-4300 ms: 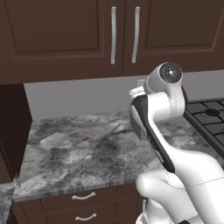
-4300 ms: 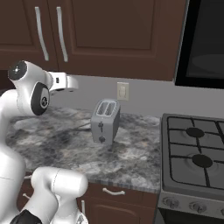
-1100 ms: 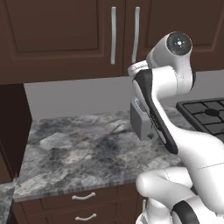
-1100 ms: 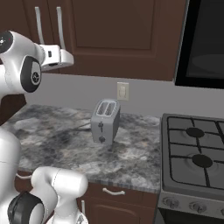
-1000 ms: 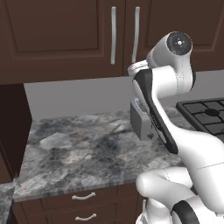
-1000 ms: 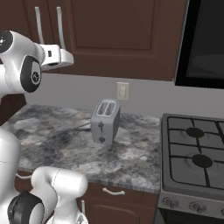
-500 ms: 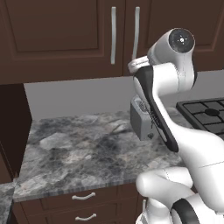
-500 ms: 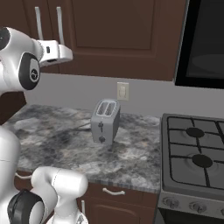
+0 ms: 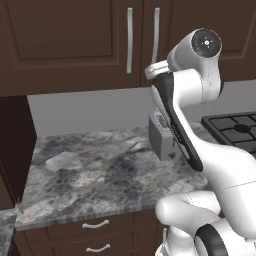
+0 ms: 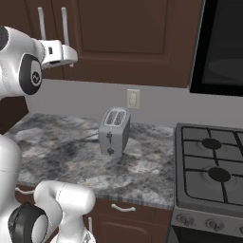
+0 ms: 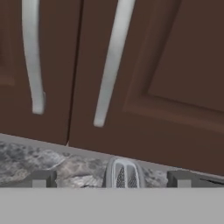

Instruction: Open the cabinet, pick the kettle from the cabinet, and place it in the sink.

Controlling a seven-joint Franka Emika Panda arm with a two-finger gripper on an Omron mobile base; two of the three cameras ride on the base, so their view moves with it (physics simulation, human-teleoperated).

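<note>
Two cabinet (image 9: 75,45) doors shut; toaster (image 10: 114,131) on countertop (image 9: 95,175) below.

Grey toaster (image 10: 114,131) upright on marbled counter (image 10: 57,147); black stove (image 10: 211,178) beside, outlet (image 10: 133,98) above.

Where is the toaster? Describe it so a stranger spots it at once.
Find the grey marbled counter left of the black stove. Below the white wall outlet stands the toaster: a small upright grey box with two slots on top, unlike the flat stove.
</note>
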